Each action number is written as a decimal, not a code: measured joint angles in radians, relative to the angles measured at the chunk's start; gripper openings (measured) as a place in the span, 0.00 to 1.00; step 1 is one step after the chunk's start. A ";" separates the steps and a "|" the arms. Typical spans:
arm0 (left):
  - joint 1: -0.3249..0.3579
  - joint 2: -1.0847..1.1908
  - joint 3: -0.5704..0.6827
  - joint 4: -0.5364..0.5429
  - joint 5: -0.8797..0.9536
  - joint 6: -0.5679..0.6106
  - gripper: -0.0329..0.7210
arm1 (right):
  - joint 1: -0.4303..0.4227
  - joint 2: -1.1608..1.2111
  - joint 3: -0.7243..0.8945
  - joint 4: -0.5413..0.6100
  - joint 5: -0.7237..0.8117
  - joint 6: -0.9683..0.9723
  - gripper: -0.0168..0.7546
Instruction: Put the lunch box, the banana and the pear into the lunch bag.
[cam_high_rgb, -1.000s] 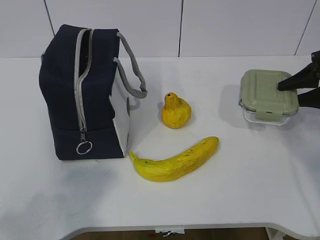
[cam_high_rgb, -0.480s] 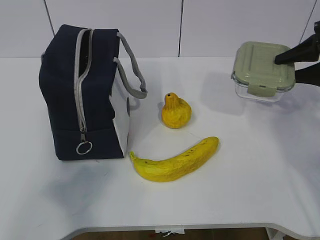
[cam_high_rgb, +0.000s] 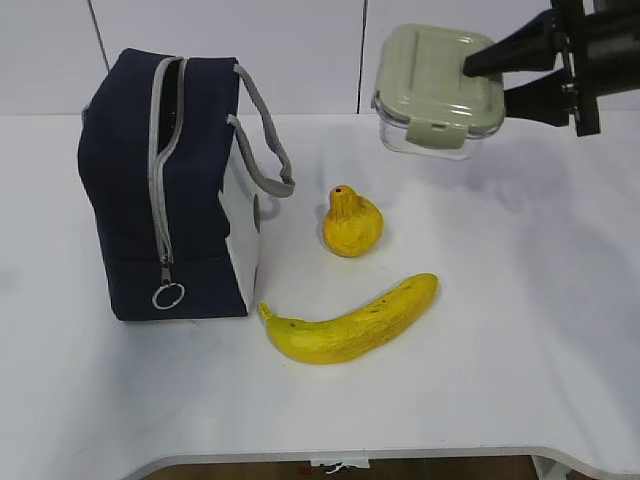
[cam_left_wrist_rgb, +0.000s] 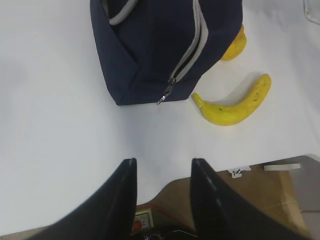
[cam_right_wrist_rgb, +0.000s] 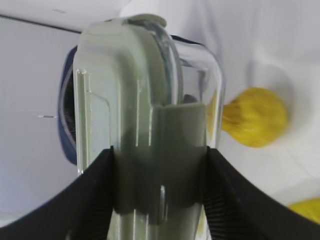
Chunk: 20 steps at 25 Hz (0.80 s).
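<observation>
Currently we are holding the lunch box (cam_high_rgb: 438, 90) by one edge in the right gripper (cam_high_rgb: 486, 78), jaws clamped, well above the worktop (cam_high_rgb: 520, 330), presumably to clear the upright lunch bag (cam_high_rgb: 170, 190); left jaws are hanging apart, empty.

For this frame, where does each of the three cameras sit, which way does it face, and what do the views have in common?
Exterior view: in front of the table, slanting down; right gripper enters top right, holding the lunch box in the air.
Left wrist view: high above the near table edge, looking down past the open left gripper at the lunch bag and banana.
Right wrist view: behind the right gripper's fingers, facing the clamped lunch box toward the bag.
Shared: all three show the bag, the banana and the pear.
</observation>
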 joint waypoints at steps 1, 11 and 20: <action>0.000 0.044 -0.023 -0.002 -0.002 0.007 0.41 | 0.019 0.000 -0.018 0.007 0.000 0.000 0.50; 0.000 0.404 -0.206 -0.026 -0.048 0.143 0.53 | 0.147 0.000 -0.162 0.038 0.017 0.005 0.50; 0.000 0.685 -0.328 -0.233 -0.175 0.363 0.52 | 0.242 0.000 -0.166 0.095 -0.079 0.007 0.50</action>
